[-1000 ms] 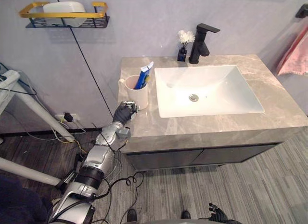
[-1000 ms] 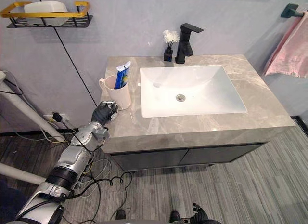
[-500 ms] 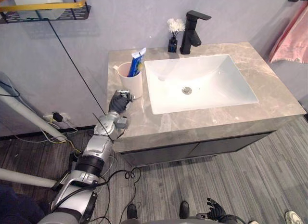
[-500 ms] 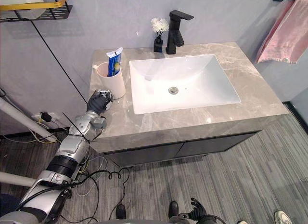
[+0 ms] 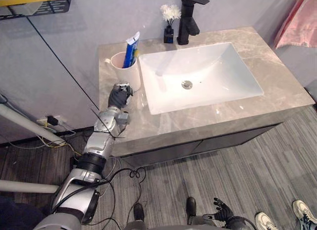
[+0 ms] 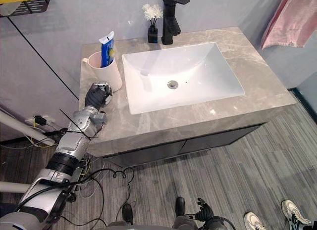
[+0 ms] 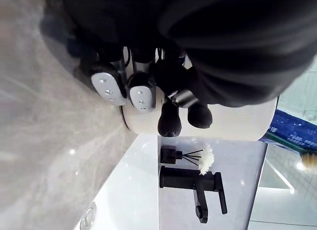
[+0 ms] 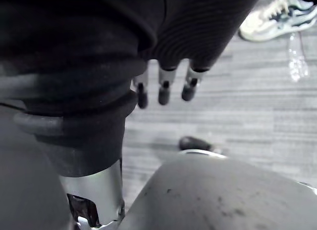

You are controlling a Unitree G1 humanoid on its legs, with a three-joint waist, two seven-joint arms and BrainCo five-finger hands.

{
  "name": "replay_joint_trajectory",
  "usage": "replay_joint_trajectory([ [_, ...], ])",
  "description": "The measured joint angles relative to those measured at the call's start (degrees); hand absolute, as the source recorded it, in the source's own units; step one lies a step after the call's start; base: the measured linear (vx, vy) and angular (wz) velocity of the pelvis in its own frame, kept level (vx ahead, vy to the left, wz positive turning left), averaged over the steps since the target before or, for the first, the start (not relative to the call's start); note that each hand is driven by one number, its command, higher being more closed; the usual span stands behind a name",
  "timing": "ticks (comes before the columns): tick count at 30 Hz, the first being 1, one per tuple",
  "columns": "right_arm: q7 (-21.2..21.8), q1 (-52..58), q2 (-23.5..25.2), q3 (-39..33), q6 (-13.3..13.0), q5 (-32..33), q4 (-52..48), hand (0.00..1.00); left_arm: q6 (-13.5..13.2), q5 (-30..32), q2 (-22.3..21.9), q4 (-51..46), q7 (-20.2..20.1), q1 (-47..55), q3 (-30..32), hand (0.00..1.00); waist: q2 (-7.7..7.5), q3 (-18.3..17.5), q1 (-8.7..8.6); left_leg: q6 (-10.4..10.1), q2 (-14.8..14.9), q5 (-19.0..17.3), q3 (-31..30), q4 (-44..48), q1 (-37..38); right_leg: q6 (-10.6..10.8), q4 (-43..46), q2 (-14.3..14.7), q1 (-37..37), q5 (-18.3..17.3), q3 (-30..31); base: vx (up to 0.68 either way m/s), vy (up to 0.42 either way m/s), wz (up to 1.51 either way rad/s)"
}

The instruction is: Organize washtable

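- Left hand (image 5: 120, 95) sits clenched on the grey marbled countertop (image 5: 277, 67), holding nothing. It is just left of the white basin (image 5: 208, 99), near the basin's front corner.
- My knuckles face the white mug (image 5: 124, 67), which stands upright left of the basin. A blue toothpaste tube (image 5: 131, 48) stands in the mug.
- From the head views I see my fist just in front of the mug. My left wrist view comes closer: the dark fingertips (image 7: 170, 123) curl in right at the mug's lower wall. Whether they touch it I cannot tell.
- That wrist view also takes in the black faucet (image 7: 193, 183) behind the basin, with a small dark bottle of white flower-tipped sticks (image 7: 171, 155) beside it.
- My right hand (image 5: 221, 210) hangs well in front of the basin, low over the grey plank floor (image 5: 247, 165).
- Its fingers (image 8: 164, 86) are loose and straight in the right wrist view, with a person's pale sneaker (image 8: 277, 17) beyond them.
- Right of the basin a pink towel (image 6: 292, 20) hangs on the wall, cut off at the edge.
- Far left of the basin is a wire shelf with a yellow rail (image 5: 29, 2), mostly cut off. I cannot make out what lies on it.
- The tube's lower part is hidden inside the mug.
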Motion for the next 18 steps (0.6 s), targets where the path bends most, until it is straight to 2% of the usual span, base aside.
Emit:
replay_joint_trajectory([
  [11,0.0,0.0,0.0,-0.1,0.1,0.0,0.0,0.0,0.0,0.1,-1.0,-2.3,0.2,3.0,1.8,1.0,0.06,0.0,0.26,0.0,0.0,0.0,-0.2,0.0,0.6,0.0,0.1,0.0,0.7,0.0,-0.2,0.0,0.0,0.0],
  [18,0.0,0.1,0.0,-0.1,0.3,0.0,0.0,0.0,0.0,-7.3,-1.6,-3.4,1.2,3.4,1.7,1.0,0.07,-0.1,0.27,0.0,0.0,0.0,-0.3,0.0,0.7,0.0,0.1,0.0,0.8,0.0,-0.3,0.0,0.0,0.0],
])
